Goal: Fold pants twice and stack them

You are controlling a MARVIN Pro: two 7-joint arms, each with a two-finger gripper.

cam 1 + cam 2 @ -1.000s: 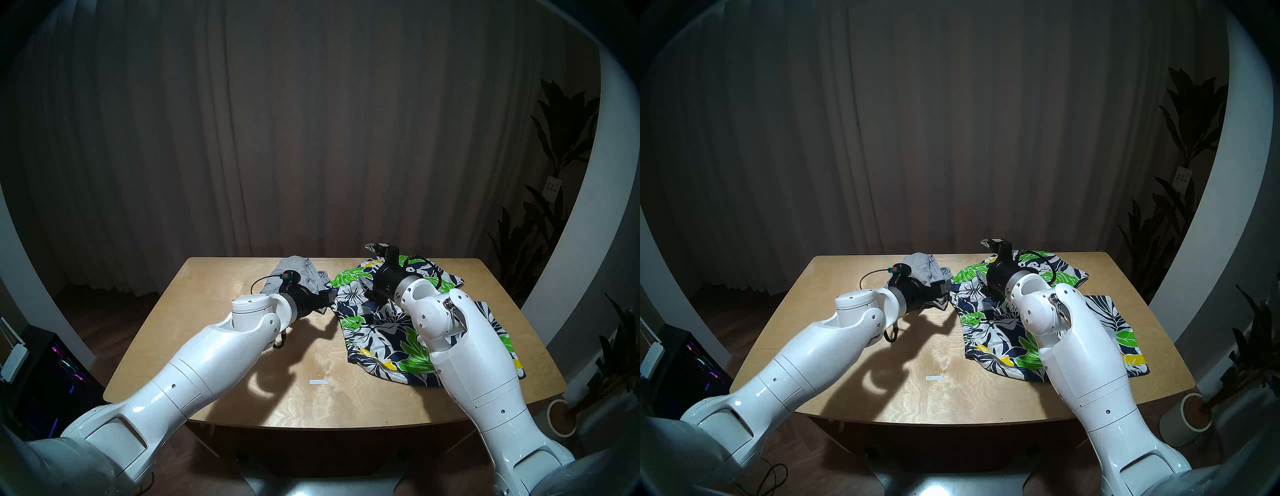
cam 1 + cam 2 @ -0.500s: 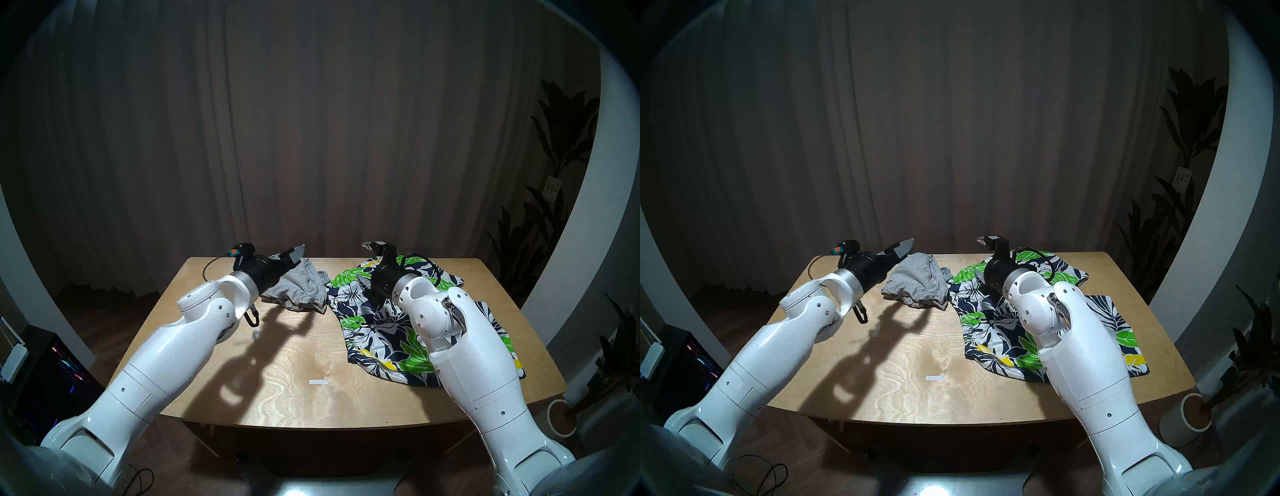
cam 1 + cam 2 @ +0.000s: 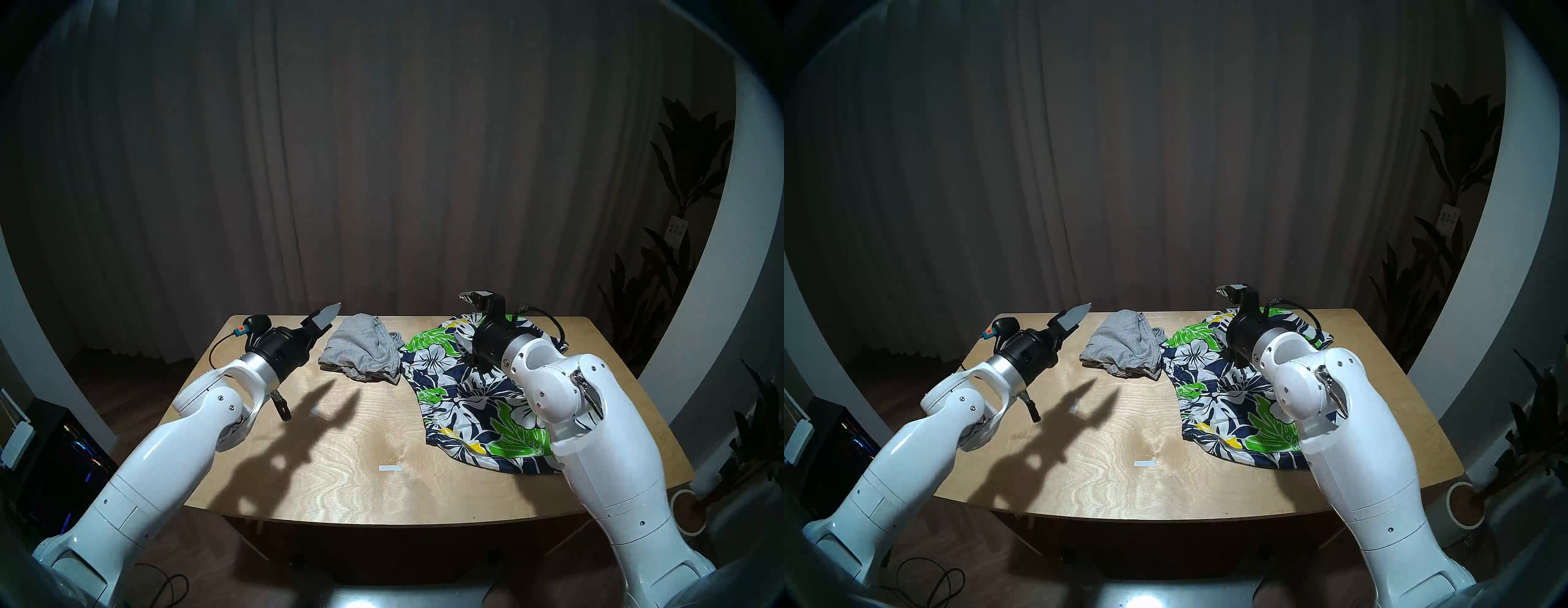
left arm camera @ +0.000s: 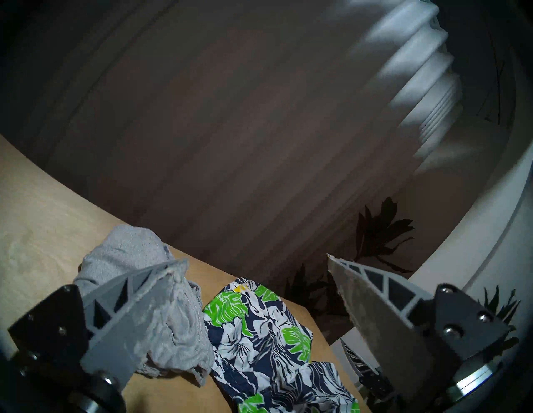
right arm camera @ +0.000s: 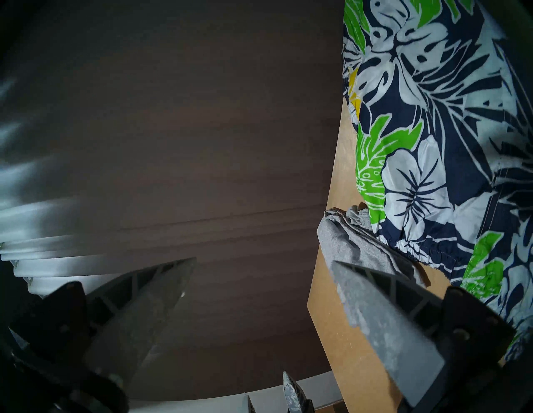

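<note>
The grey shorts (image 3: 362,352) lie bunched in a loose heap toward the far edge of the wooden table (image 3: 373,429), near the middle of its width. Just to the right of the grey shorts, the floral shorts (image 3: 458,403) spread flat and unfolded over the table's right half, their near edge touching or almost touching the grey heap. The left gripper (image 3: 324,321) hangs in the air just to the left of the grey shorts, clear of the cloth, its jaws spread wide and holding nothing; the left wrist view shows both fingers (image 4: 372,311) apart with the grey shorts (image 4: 161,326) behind the left-hand one. The right gripper (image 3: 471,327) floats above the far part of the floral shorts, to the right of the grey shorts, jaws likewise wide and empty
</note>
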